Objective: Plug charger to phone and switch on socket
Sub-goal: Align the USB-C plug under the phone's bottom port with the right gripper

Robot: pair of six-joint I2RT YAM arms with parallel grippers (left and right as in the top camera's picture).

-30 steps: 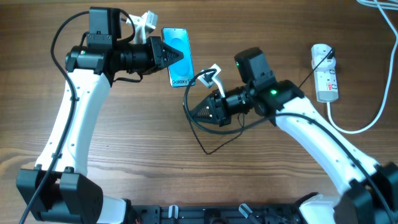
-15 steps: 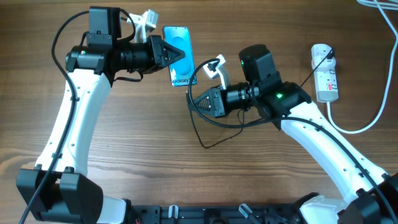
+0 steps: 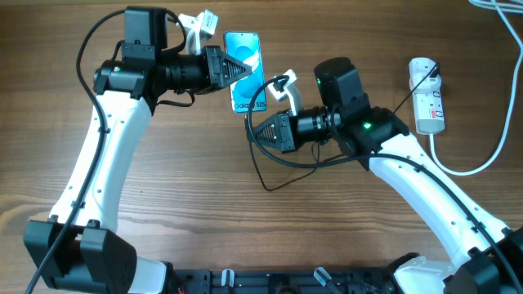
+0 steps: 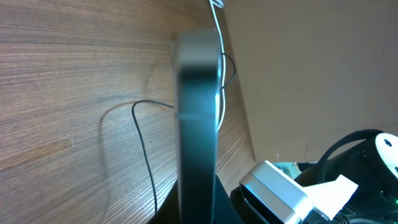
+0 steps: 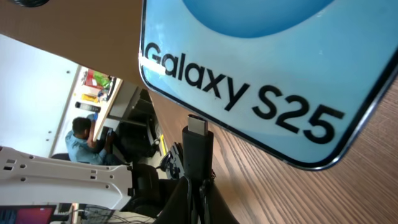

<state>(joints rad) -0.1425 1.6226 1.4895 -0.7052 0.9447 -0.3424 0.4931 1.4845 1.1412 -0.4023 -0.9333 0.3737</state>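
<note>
My left gripper (image 3: pixel 235 70) is shut on the phone (image 3: pixel 246 72) and holds it above the table, its turquoise screen up and its black text towards my right gripper. In the left wrist view the phone (image 4: pixel 199 118) shows edge-on between the jaws. My right gripper (image 3: pixel 255 131) is shut on the charger's plug end, just below and right of the phone's bottom edge. In the right wrist view the metal plug tip (image 5: pixel 198 127) points at the phone (image 5: pixel 280 56) and stands just short of its bottom edge. The charger cable (image 3: pixel 270 184) loops over the table towards the socket (image 3: pixel 428 96).
The socket lies at the far right with a thick white lead (image 3: pixel 482 163) curving off it. The dark cable (image 4: pixel 147 162) hangs above the wooden table (image 3: pixel 188 204) from the right gripper. The right arm's wrist camera housing (image 4: pixel 273 190) is close beside the left gripper.
The left gripper carried the phone a little right and up. The right gripper swung up and levelled, bringing the plug close to the phone's bottom edge, then held still.
</note>
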